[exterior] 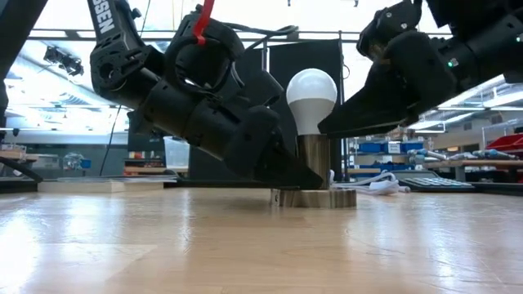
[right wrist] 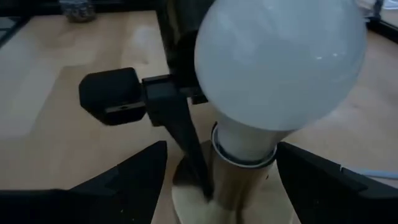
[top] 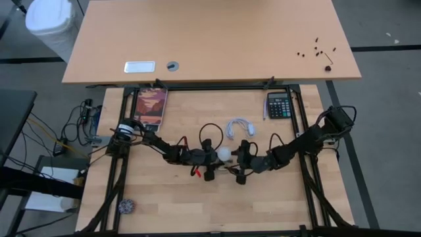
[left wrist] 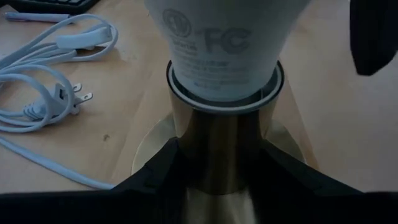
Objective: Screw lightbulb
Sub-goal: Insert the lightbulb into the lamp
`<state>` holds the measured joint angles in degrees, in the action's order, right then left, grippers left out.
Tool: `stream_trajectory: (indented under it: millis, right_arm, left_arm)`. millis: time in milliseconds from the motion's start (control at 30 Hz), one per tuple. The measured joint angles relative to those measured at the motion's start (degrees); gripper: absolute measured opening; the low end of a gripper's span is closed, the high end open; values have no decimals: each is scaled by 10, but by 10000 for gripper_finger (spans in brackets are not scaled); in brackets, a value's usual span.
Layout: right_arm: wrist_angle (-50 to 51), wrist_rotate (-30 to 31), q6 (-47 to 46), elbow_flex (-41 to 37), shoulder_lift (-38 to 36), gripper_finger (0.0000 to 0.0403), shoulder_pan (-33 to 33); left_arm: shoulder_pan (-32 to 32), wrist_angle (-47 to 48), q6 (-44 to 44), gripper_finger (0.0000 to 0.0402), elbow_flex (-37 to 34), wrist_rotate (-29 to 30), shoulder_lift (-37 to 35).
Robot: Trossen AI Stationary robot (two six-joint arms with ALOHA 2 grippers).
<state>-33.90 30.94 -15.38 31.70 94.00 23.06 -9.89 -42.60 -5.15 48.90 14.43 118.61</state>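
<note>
The bulb [exterior: 311, 96] is seated upright in the socket [exterior: 315, 175] at the middle of the table [top: 276, 197], so the step in hand is judged to be the screwing itself, at or near its final turns.

The left gripper [left wrist: 214, 186] is set low, its two dark fingers clamped on either side of the socket's brass-coloured stem; the socket is thus held against rotation. Beyond it, to the far left, a book [top: 150, 106] lies flat, and a white cord [left wrist: 43, 81] with a two-pin plug lies coiled just behind the socket.

The right gripper [right wrist: 217, 180] is placed at the bulb's neck, its fingers spread on either side. No contact with the bulb is visible, so the gripper is taken to be released. A calculator [top: 279, 105] rests at the far right.

The next move is judged to call for closure on the neck and a further twist, or withdrawal if the thread is home.

The bulb is smooth, matt white and pear-shaped, with printed grey markings on its neck. The socket is polished metal: a round stem on a flat disc base. The table is pale, finely grained wood.
</note>
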Motion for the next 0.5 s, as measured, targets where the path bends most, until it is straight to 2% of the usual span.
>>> stream_trajectory:
  millis: [267, 367, 433, 500]
  right_arm:
    - [-15, -19, -23, 0, 0, 307, 82]
    - [-2, 45, -27, 0, 0, 307, 104]
    - [19, 100, -34, 0, 0, 307, 103]
    - [23, 126, -30, 0, 0, 307, 90]
  left_arm:
    - [3, 18, -3, 172, 1, 15, -1]
    - [3, 14, -2, 172, 1, 14, -1]
    - [3, 13, -2, 172, 1, 4, -1]
    - [1, 11, -2, 172, 1, -2, 0]
